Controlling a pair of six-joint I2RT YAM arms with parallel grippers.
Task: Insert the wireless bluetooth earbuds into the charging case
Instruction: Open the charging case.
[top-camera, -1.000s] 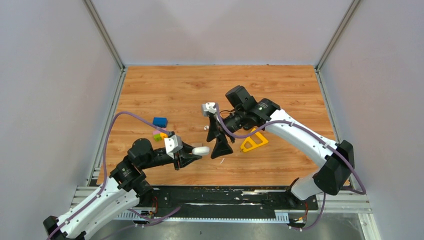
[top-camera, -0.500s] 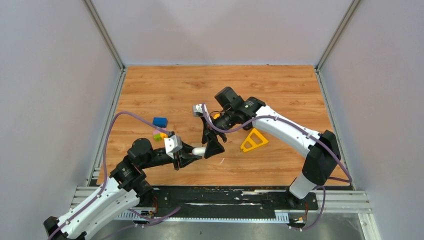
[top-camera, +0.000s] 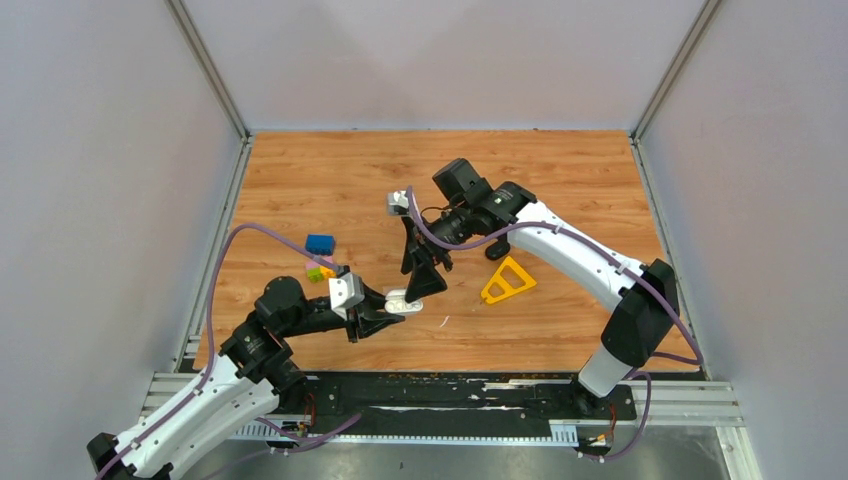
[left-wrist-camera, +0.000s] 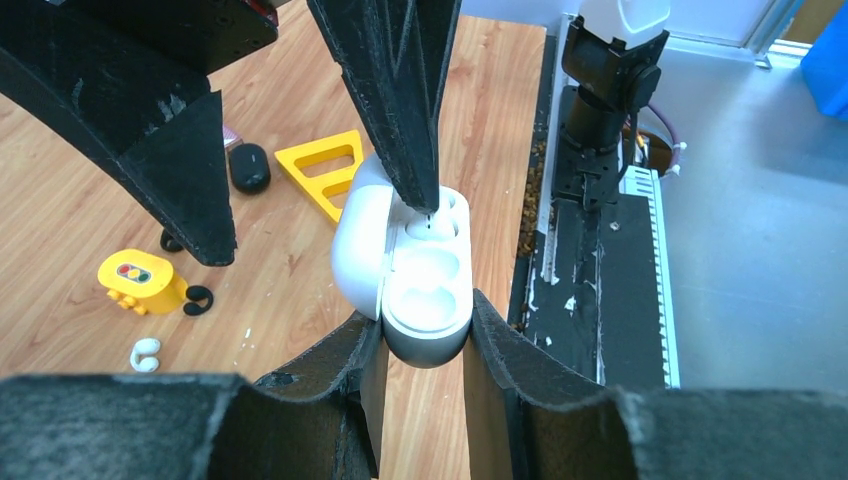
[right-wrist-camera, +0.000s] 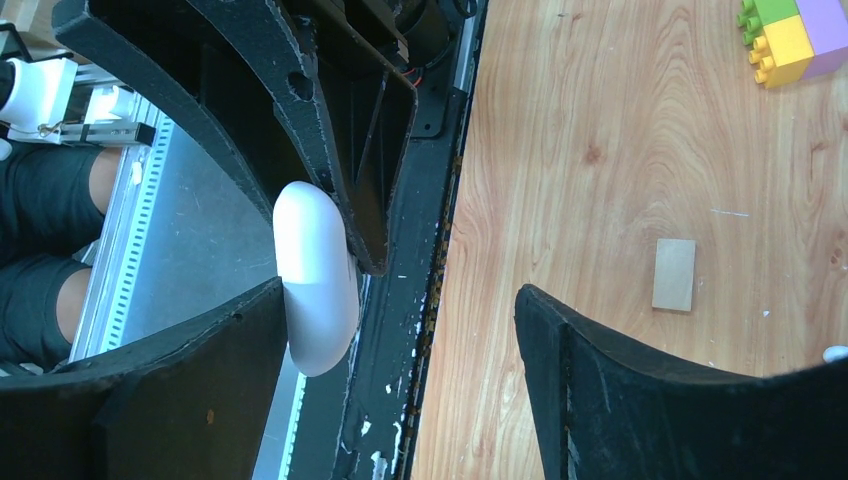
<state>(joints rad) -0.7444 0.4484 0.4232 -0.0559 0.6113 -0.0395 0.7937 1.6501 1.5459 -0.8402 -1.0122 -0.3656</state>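
Note:
My left gripper (top-camera: 397, 307) is shut on the base of the white charging case (left-wrist-camera: 425, 300), which it holds above the table with its lid open. The case also shows in the top view (top-camera: 403, 299) and the right wrist view (right-wrist-camera: 315, 290). My right gripper (top-camera: 420, 272) is open and empty. One of its fingertips (left-wrist-camera: 420, 190) points down into the far cavity of the case. A white earbud (left-wrist-camera: 145, 353) and a black earbud (left-wrist-camera: 198, 298) lie on the wood beyond the case. The same white earbud (right-wrist-camera: 835, 352) shows at the edge of the right wrist view.
A yellow triangle (top-camera: 508, 280) and a black oval object (left-wrist-camera: 248, 167) lie right of the grippers. A yellow toy block (left-wrist-camera: 140, 280), a blue brick (top-camera: 320, 243) and stacked coloured bricks (right-wrist-camera: 790, 40) lie to the left. A small tan block (right-wrist-camera: 673, 274) lies flat.
My right gripper has moved slightly left, and one of its fingertips now sits over the open case. The left gripper has kept hold of the case in place.

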